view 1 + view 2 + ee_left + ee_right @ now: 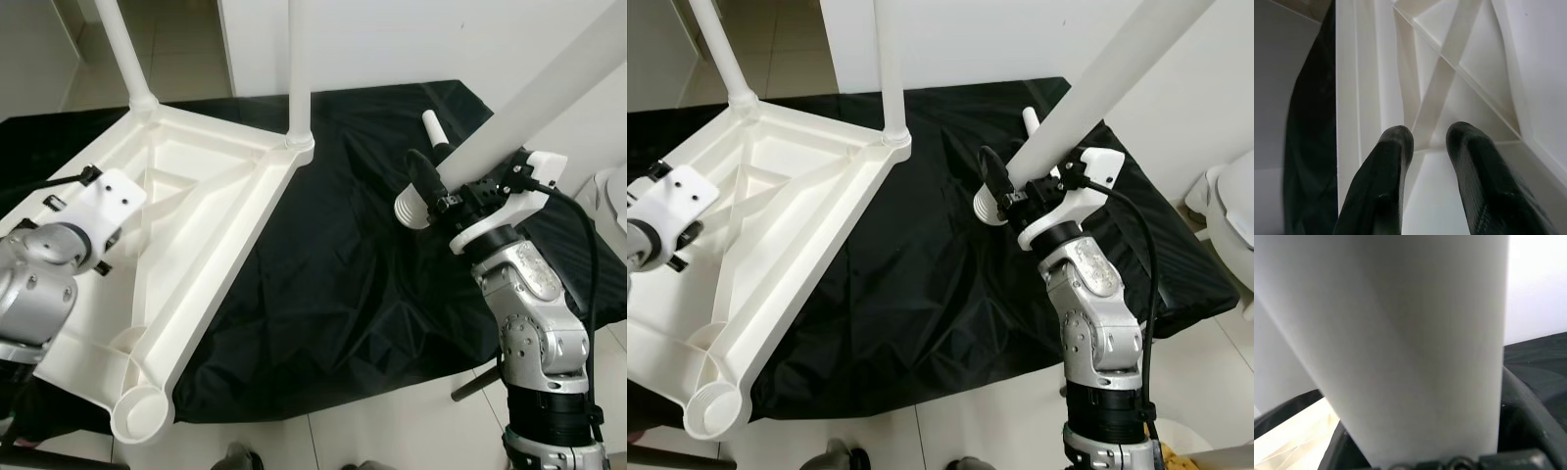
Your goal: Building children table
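A white tabletop (186, 225) lies upside down on a black cloth (353, 255), its ribbed underside facing up. Two white legs stand upright in its far corner sockets: one (125, 49) at the far left corner, one (299, 69) at the far right corner. The near corner socket (142, 411) is an open ring with no leg in it.

The right pincer (446, 181) is pinching a third leg (529, 93) near its lower end and holds it slanted in the air above the cloth, well to the right of the tabletop. The leg's ridged plug end (411, 209) points down and left, clear of the cloth; its long shaft runs up and to the right. In the right wrist view the leg (1400, 342) sits between the black fingers (1528, 411).

The left pincer (1425, 156) hovers over the tabletop's ribs near its left edge, fingers (1386, 171) slightly spread, pinching nothing. The floor (392, 431) in front is pale tile
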Robot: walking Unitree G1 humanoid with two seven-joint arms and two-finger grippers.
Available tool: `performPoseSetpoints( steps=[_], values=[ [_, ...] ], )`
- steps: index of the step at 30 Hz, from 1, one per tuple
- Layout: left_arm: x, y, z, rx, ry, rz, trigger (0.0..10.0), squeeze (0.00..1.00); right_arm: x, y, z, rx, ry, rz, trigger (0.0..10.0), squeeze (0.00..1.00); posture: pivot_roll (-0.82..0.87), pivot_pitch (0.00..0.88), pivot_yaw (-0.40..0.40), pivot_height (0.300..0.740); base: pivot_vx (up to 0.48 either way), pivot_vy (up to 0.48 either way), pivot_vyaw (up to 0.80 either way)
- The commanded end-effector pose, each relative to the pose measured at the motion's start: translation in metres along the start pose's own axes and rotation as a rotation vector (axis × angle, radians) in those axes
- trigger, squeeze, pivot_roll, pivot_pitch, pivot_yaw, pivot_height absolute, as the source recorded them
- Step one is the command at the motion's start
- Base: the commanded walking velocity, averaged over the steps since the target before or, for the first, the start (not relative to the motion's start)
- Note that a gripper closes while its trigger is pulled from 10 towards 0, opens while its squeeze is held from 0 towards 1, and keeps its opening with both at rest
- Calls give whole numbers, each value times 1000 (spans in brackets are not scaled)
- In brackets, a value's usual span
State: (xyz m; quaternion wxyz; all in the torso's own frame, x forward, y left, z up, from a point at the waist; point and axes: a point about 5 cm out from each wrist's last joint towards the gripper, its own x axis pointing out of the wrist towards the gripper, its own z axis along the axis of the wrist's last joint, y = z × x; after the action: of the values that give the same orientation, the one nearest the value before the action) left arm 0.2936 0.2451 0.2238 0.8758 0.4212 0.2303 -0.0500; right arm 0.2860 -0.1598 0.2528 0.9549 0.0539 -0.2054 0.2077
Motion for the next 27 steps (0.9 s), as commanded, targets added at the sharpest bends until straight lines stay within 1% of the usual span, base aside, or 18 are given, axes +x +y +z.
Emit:
performPoseSetpoints(
  steps=[1, 2, 3, 4, 5, 6, 7, 9, 10, 12, 16, 23, 25, 26, 27],
  values=[
    [-1, -6, -3, 7, 20, -44, 10000, 0, -1, -1, 2, 2, -6, 4, 10000, 0, -38, 111, 12, 740, 0, 0, 0],
    [-3, -9, -6, 28, 35, -74, 10000, 0, -1, -1, 1, 1, -3, 6, 10000, 0, -38, 112, 13, 740, 0, 0, 0],
    [-3, -9, -6, 28, 35, -74, 10000, 0, -1, -1, 1, 1, -3, 6, 10000, 0, -38, 112, 13, 740, 0, 0, 0],
    [-5, -20, -13, 62, 59, -150, 10000, 0, -2, 2, -2, 5, 18, 24, 10000, 0, -37, 111, 14, 740, 0, 0, 0],
    [-5, -20, -13, 62, 59, -150, 10000, 0, -2, 2, -2, 5, 18, 24, 10000, 0, -37, 111, 14, 740, 0, 0, 0],
    [-6, -25, -15, 62, 67, -178, 10000, 0, -3, 4, -4, 5, 30, 40, 10000, 0, -37, 110, 13, 740, 0, 0, 0],
    [-6, -25, -15, 62, 67, -178, 10000, 0, -3, 4, -4, 5, 30, 40, 10000, 0, -37, 110, 13, 740, 0, 0, 0],
    [-7, -34, -17, 91, 69, -234, 10000, 0, -5, 8, -8, -6, 63, 73, 10000, 0, -38, 111, 14, 740, 0, 0, 0],
    [-7, -34, -17, 91, 69, -234, 10000, 0, -5, 8, -8, -6, 63, 73, 10000, 0, -38, 111, 14, 740, 0, 0, 0],
    [-9, -39, -19, 107, 75, -272, 10000, 0, -7, 14, -15, -19, 106, 116, 10000, 0, -38, 111, 14, 740, 0, 0, 0],
    [-9, -42, -23, 117, 92, -290, 10000, 0, -9, 18, -19, -15, 128, 143, 10000, 0, -38, 111, 14, 740, 0, 0, 0],
    [-7, -48, -27, 131, 99, -313, 10000, 0, -10, 21, -20, -4, 141, 162, 10000, 0, -39, 111, 14, 740, 0, 0, 0],
    [-5, -58, -27, 137, 95, -349, 10000, 0, -11, 21, -21, -4, 150, 166, 10000, 0, -43, 112, 17, 740, 0, 0, 0],
    [-5, -58, -27, 137, 95, -349, 10000, 0, -11, 21, -21, -4, 150, 166, 10000, 0, -43, 112, 17, 740, 0, 0, 0],
    [-4, -62, -27, 142, 92, -363, 10000, 0, -12, 21, -21, -6, 151, 168, 10000, 0, -43, 112, 17, 740, 0, 0, 0]
  ],
)
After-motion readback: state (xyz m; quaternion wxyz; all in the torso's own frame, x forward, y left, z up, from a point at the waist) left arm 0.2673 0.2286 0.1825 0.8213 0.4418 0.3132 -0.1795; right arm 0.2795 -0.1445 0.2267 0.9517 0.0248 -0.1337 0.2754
